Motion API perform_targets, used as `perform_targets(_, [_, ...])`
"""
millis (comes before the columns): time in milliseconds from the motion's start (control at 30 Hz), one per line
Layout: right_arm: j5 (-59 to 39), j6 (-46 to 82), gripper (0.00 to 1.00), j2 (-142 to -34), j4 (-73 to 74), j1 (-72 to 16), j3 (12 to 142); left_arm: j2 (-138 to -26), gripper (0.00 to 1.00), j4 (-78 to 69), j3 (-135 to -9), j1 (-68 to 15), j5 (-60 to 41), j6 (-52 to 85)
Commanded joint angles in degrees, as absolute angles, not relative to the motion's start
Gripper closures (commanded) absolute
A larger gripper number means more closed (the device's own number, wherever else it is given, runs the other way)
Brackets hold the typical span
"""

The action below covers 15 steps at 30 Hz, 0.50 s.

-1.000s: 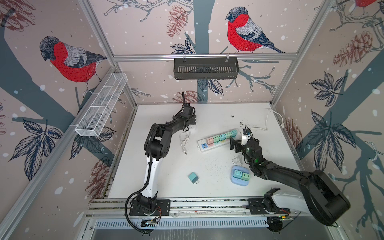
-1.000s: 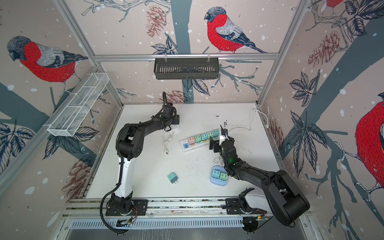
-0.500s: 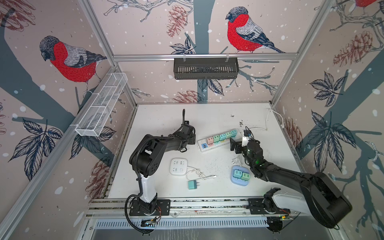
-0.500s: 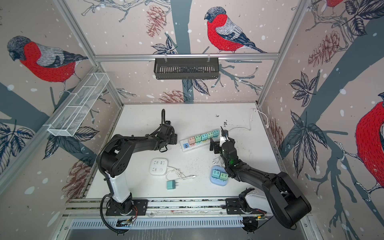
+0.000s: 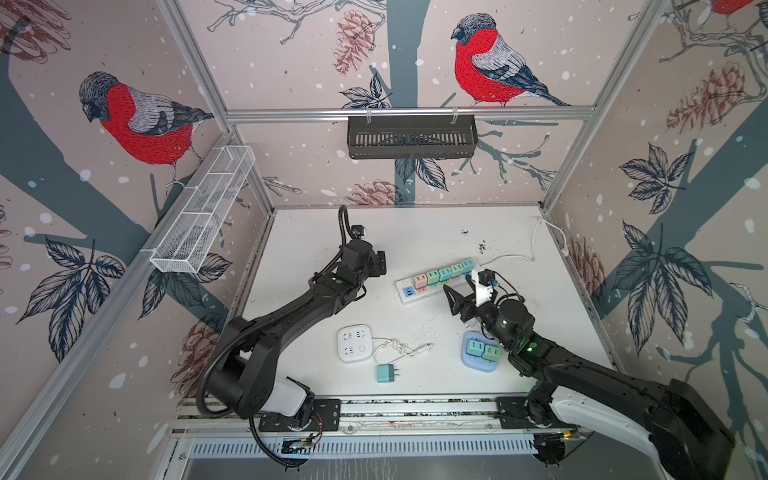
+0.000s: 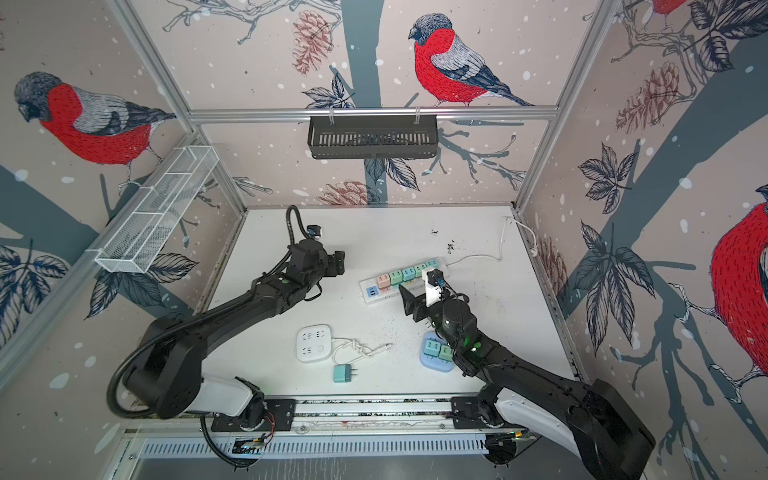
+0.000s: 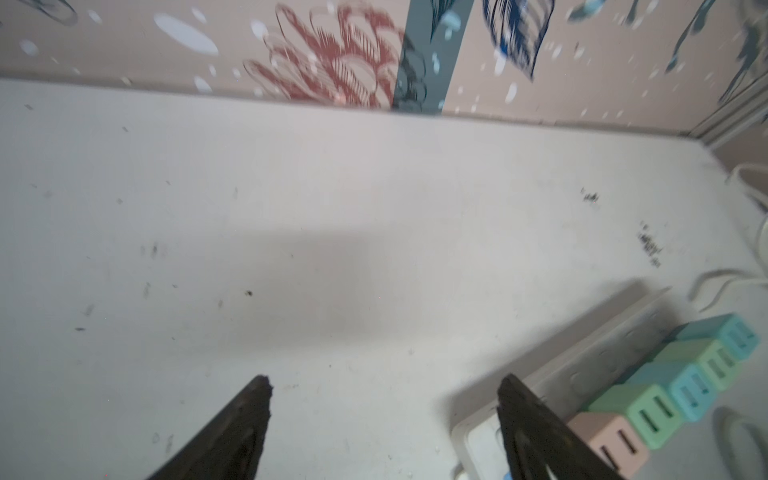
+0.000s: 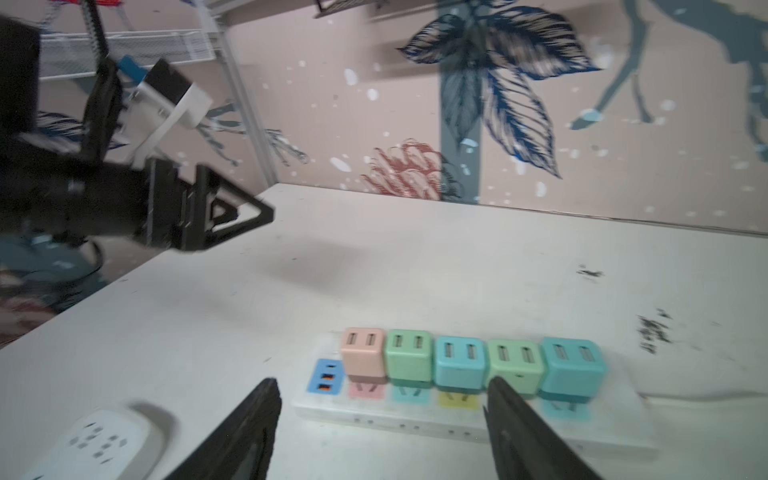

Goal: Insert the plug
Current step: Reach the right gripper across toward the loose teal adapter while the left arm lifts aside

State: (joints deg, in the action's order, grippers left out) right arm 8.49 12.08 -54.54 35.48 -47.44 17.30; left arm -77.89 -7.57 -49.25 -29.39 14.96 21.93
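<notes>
Along the power strip (image 5: 405, 293) sit five plugs (image 5: 445, 273), two on the tray (image 5: 473, 365).

No words, brand names or numbers can be read anywhere in these views. The only label-like marks are the small coloured patches (image 8: 457, 400) printed on the power strip (image 8: 415, 420) below its sockets. Each patch carries a faint sign, too blurred to make out.
</notes>
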Motion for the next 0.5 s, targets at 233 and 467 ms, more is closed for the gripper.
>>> perform_targets(233, [16.61,28.89,0.46,-66.20,20.63,-69.21,21.70,-58.19,0.07,-19.45,-34.97,-29.28,21.58,23.58])
perform_targets(467, [17.14,35.29,0.54,-76.30,9.88,-78.05,27.77,-53.13,0.07,-13.48,-36.87,-29.31,18.73,22.85])
